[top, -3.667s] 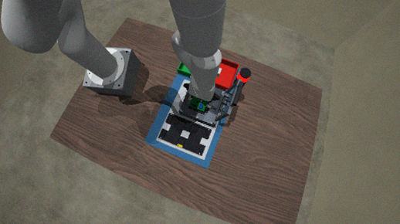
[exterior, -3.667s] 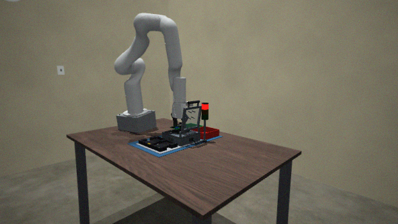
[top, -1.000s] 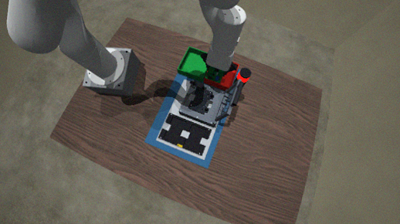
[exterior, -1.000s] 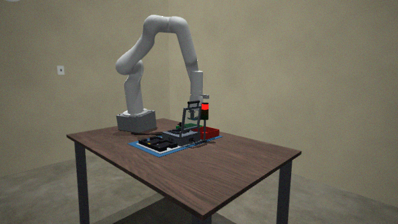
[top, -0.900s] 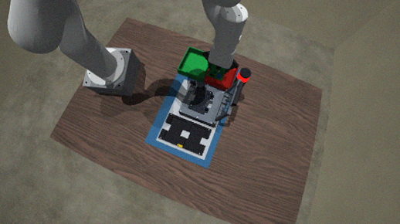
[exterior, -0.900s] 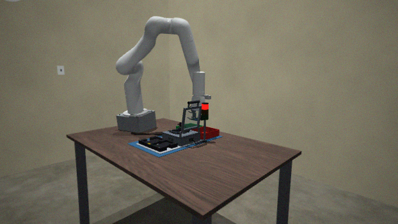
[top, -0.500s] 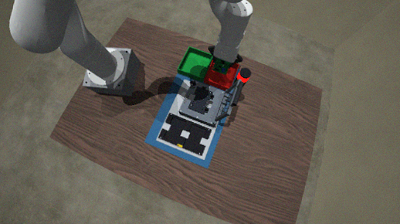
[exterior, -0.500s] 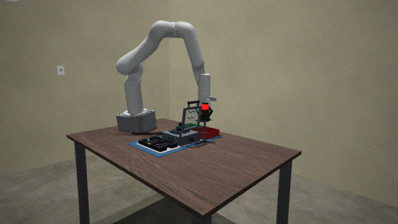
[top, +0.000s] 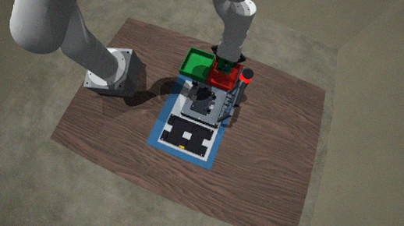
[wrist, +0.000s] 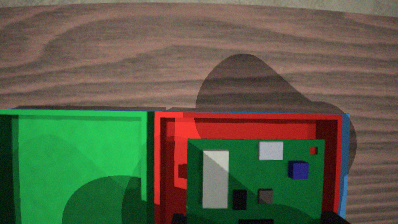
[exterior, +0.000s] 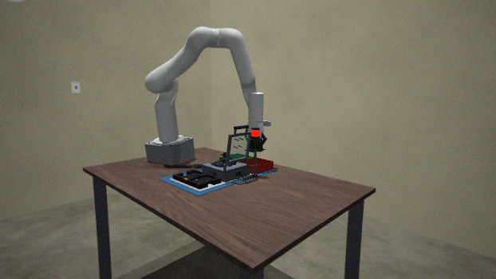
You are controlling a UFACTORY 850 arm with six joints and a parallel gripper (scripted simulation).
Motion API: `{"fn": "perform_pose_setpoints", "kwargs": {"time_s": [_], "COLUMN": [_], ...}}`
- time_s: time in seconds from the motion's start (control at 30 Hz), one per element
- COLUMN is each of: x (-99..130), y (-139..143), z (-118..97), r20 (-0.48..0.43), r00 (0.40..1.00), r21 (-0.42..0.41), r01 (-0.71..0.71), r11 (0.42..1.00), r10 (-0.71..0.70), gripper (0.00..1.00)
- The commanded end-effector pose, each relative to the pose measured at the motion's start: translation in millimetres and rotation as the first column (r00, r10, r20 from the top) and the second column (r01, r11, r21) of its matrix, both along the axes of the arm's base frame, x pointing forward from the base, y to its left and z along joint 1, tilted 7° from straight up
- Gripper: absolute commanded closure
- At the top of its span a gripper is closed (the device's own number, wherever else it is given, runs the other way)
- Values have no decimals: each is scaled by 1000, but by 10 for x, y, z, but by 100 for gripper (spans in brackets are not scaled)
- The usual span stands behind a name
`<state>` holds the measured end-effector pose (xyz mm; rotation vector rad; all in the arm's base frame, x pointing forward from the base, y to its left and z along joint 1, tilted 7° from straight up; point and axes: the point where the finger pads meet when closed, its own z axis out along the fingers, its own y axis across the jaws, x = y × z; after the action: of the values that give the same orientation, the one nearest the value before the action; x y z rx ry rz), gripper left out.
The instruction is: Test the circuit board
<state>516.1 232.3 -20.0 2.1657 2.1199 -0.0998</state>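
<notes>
Above the table (top: pixel 269 140) (exterior: pixel 239 215) (wrist: pixel 100 60), gripper (top: pixel 226 62) (exterior: pixel 257 148) downward.

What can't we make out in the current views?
- Pads' contact on the circuit board: wrist, cut off by the bottom edge.
- Board's height against the red bin's rim: exterior, the signal light and lid stand in front.
- Tester's two pins: top, too small and blurred.

Dim, grainy, perhaps slightly soft.

Circuit board (wrist: pixel 250 180) cut off below, claw tips (wrist: pixel 334 218) cropped
</notes>
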Motion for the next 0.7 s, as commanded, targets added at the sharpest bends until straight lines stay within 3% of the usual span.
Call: {"fn": "perform_pose_setpoints", "kwargs": {"time_s": [0.0,0.67], "x": [9,17], "y": [6,-24], "z": [7,-256], "r20": [2,2], "r00": [1000,1000], "r21": [1,1], "r01": [0,0], "r11": [1000,1000], "r10": [0,0], "gripper": [21,21]}}
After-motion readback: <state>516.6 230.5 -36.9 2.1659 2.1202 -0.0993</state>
